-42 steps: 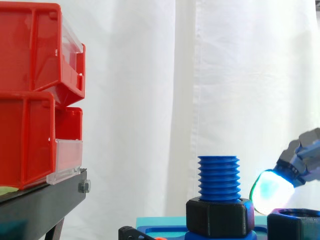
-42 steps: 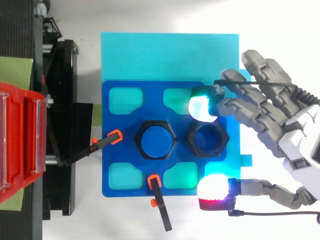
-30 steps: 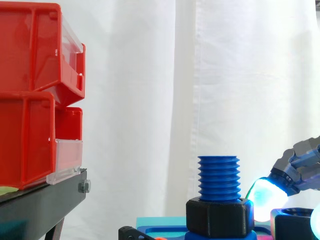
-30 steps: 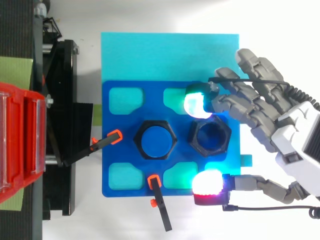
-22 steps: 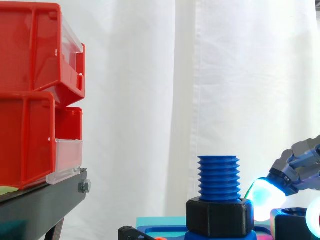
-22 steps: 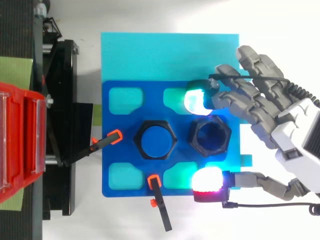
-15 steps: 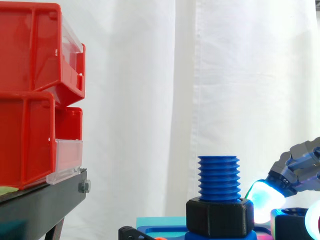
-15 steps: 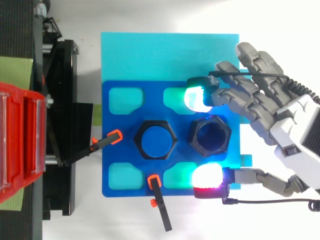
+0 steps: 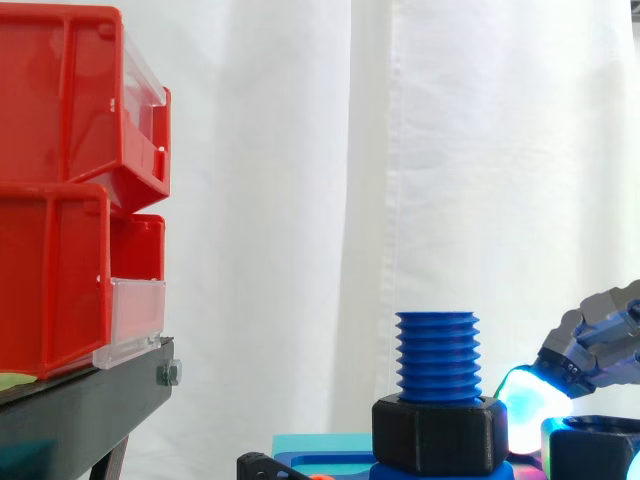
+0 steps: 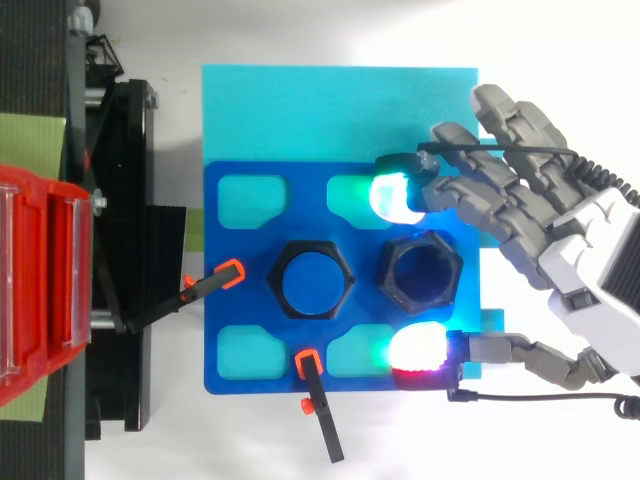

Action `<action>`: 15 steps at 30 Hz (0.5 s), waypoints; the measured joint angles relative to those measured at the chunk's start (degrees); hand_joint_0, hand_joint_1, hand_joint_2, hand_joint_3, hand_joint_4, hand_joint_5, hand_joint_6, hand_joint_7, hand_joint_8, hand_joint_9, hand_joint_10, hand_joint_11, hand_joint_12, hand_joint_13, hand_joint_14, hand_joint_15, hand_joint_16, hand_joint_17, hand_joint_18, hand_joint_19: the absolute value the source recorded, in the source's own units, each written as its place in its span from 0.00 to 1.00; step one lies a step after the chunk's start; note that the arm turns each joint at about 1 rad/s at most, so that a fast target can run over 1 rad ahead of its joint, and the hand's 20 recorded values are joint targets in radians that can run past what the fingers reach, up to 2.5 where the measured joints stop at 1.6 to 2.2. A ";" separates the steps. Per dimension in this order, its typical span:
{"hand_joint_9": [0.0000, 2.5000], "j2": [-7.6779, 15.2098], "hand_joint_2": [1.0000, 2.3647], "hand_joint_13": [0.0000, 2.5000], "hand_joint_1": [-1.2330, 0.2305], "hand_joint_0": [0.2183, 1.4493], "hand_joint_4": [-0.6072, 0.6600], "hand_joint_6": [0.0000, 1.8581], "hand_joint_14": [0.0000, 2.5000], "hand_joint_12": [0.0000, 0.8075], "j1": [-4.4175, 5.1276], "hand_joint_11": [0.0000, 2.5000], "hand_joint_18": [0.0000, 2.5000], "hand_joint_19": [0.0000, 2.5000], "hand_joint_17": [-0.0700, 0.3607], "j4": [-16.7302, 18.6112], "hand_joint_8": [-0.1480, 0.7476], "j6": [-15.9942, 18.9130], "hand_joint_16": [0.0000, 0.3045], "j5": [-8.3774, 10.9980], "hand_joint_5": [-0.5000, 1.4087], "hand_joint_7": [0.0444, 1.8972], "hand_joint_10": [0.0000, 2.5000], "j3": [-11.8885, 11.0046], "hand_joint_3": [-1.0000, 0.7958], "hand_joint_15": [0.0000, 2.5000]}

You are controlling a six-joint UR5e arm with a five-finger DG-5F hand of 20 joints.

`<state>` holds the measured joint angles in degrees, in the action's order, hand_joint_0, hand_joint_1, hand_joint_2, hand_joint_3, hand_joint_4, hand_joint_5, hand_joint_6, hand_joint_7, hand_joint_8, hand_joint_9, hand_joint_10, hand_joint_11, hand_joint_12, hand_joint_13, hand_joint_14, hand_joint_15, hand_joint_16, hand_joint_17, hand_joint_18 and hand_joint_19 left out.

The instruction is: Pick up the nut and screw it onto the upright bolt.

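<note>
The blue threaded bolt [image 9: 437, 355] stands upright in a black hex collar [image 9: 437, 432] at the middle of the blue plate [image 10: 240, 330]. Just right of it, the loose black nut [image 10: 420, 272] lies flat on the plate. My hand [image 10: 590, 270] reaches in from the right and straddles the nut. One glowing fingertip [image 10: 395, 198] rests beyond the nut's far side, and the thumb's pad [image 10: 418, 348] sits off its near side. Small gaps separate both pads from the nut. The fingers are fairly straight and hold nothing. In the side view the fingertip [image 9: 528, 398] glows low beside the nut [image 9: 592, 450].
The blue plate lies on a cyan mat [image 10: 330, 110]. Two orange-tipped black clamps [image 10: 228, 272] [image 10: 310, 365] hold the plate's left and near edges. Red bins [image 9: 60, 200] sit stacked on a black stand [image 9: 80, 400] at the left.
My hand has sunk lower and slid a little left around the nut. The thumb's pad has drawn in toward the nut's near side. The nut has shifted and turned slightly; the bolt has not moved.
</note>
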<state>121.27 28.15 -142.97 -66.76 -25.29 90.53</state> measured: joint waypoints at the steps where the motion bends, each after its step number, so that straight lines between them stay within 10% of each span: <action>1: 0.07 0.00 0.00 0.00 0.24 0.15 0.59 0.27 0.00 0.42 -0.01 0.00 0.00 0.00 0.41 -0.01 0.43 0.00 0.15 -0.01 0.11 0.34 0.00 0.00 0.28 0.00; 15: 0.15 -0.11 0.00 0.07 0.28 0.16 0.66 0.27 0.00 0.42 -0.01 0.00 0.00 0.00 0.39 -2.00 0.47 0.03 0.14 0.02 0.14 0.40 0.00 -0.09 0.28 0.00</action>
<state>121.17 28.14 -144.98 -66.73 -25.27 90.44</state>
